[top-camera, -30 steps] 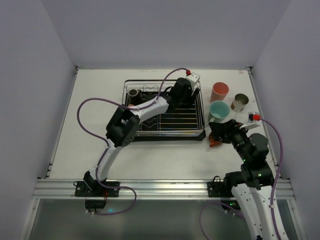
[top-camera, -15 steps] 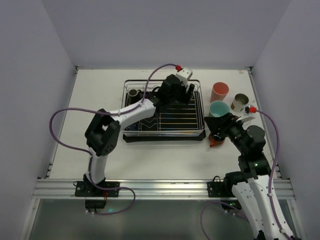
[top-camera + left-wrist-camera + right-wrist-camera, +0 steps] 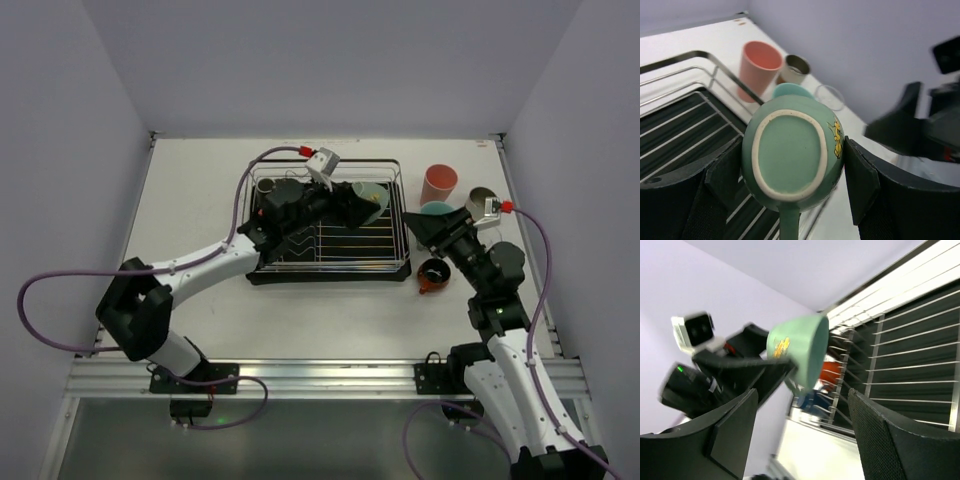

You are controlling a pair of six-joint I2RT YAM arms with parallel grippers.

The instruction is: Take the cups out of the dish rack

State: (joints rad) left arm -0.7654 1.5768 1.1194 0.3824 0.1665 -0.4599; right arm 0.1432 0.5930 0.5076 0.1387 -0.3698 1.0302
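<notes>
Left gripper (image 3: 352,200) has swung left, mint mug (image 3: 371,196) raised over the rack (image 3: 330,268).
Clamped on the mug; dark cup (image 3: 266,186) in the rack to its left, pink cup (image 3: 438,183) and metal cup (image 3: 481,204) to its right; right gripper (image 3: 420,228) spread, empty.

Bright even light, soft shadows, right wrist view motion-blurred

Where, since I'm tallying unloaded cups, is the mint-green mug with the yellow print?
In the top view, the left gripper holds the mint-green mug over the dish rack's far right corner, just left of the pink tumbler.
</notes>
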